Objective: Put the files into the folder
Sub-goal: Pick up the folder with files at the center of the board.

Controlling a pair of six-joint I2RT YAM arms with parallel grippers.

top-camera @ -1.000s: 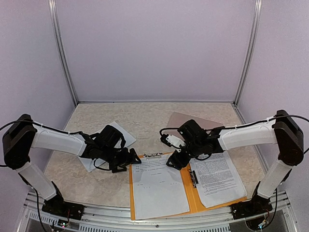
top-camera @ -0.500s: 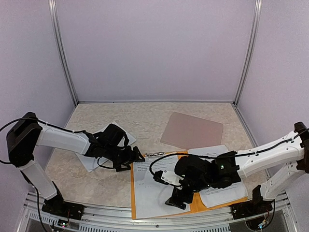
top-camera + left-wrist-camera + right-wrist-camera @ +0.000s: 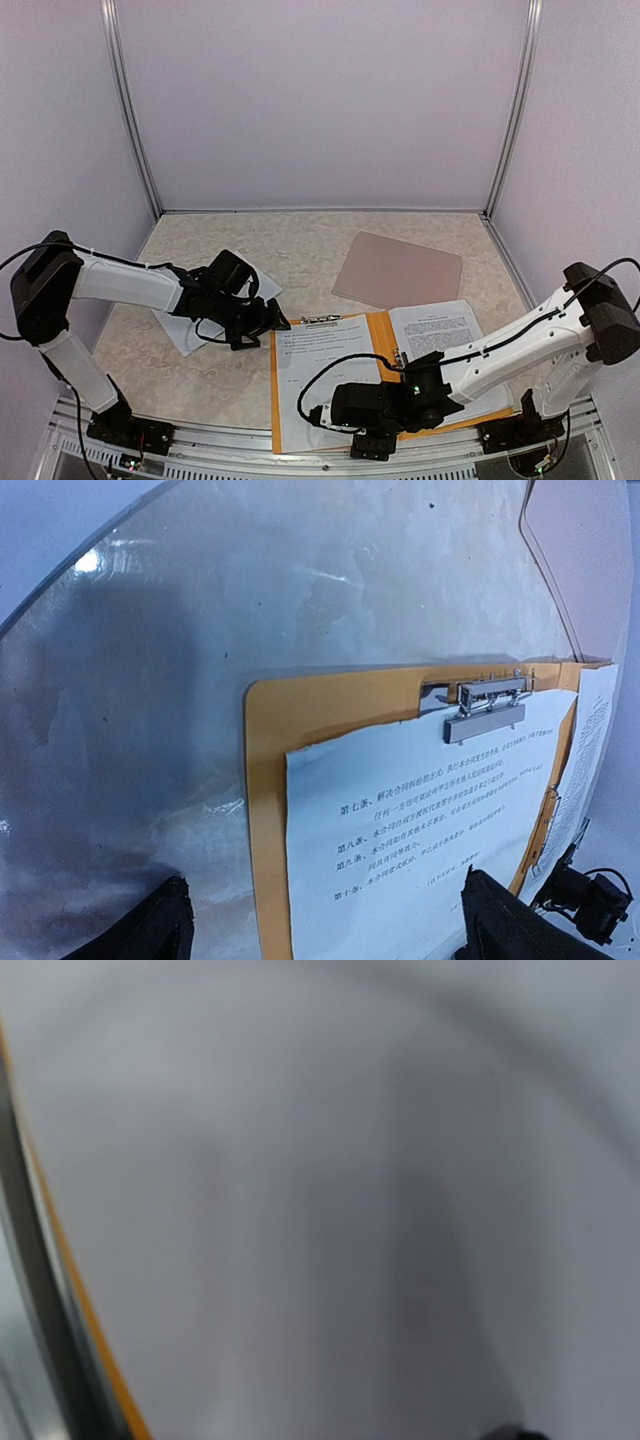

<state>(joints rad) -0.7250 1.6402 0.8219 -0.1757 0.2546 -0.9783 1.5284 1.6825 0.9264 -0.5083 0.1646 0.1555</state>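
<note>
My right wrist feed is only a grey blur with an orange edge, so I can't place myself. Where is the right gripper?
Observer: The right gripper is low over the near edge of the open orange folder, above the bottom of the left-hand sheet.
Operator: Is that sheet clipped in?
Observer: Yes. The left wrist view shows its top edge under the metal clip.
Operator: Any files outside the folder?
Observer: White sheets lie on the table to the folder's left, under the left arm.
</note>
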